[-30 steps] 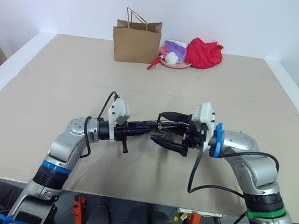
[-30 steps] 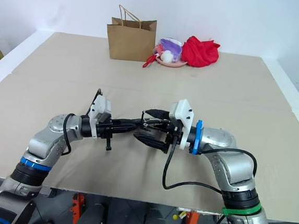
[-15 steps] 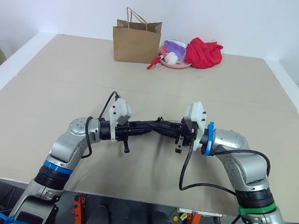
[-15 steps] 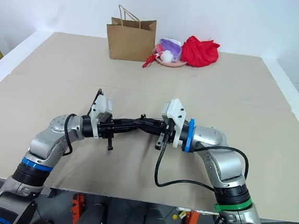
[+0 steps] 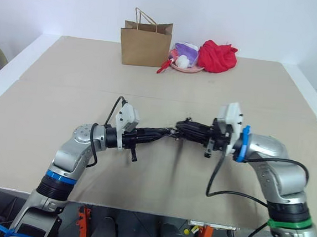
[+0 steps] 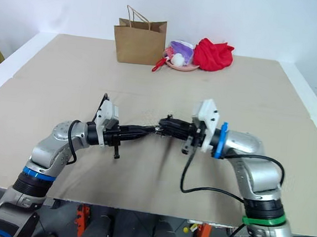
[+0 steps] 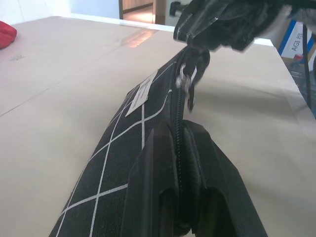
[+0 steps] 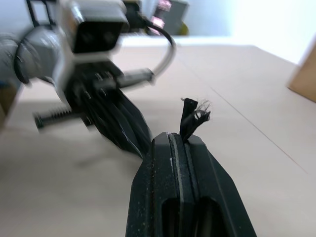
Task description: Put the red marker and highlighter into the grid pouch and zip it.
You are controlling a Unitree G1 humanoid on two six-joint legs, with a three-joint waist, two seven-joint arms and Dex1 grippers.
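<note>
**Both claws pull the grid pouch tight to close its zipper**

Head views: I see the grid pouch [image 5: 158, 133] held in the air above the tabletop [image 5: 66, 88], stretched between the two arms. The left claw [image 5: 152, 133] is fully closed on one end of the pouch, and the right claw [image 5: 186, 127] is fully closed at the other end. I judge this is a zipping hold: one claw fixes the fabric so that the other can draw the pull along the zipper. The pouch is well apart from the brown paper bag [image 5: 145, 42], on the near side of it. Beside the bag, on its right, stand a pink dish [image 5: 185, 67] and a red cloth [image 5: 217, 56]. I cannot see the red marker or the highlighter; probably they are inside the pouch, but I cannot tell.

Left wrist view: the left claw [image 7: 178, 143] is shut on the zipper edge of the grid pouch, its two fingers pressed against the seam. The white grid lines and the small white label [image 7: 142, 92] run away from it. At the far end the metal zipper pull [image 7: 186, 79] hangs just under the right claw. The teeth between look closed, so the zipping seems nearly finished.

Right wrist view: the right claw [image 8: 178, 140] is shut with no gap, and a small dark frayed tab [image 8: 191, 114] stands out between its tips. I think it is the cord of the pull. Beyond it the pouch leads to the left arm.
</note>
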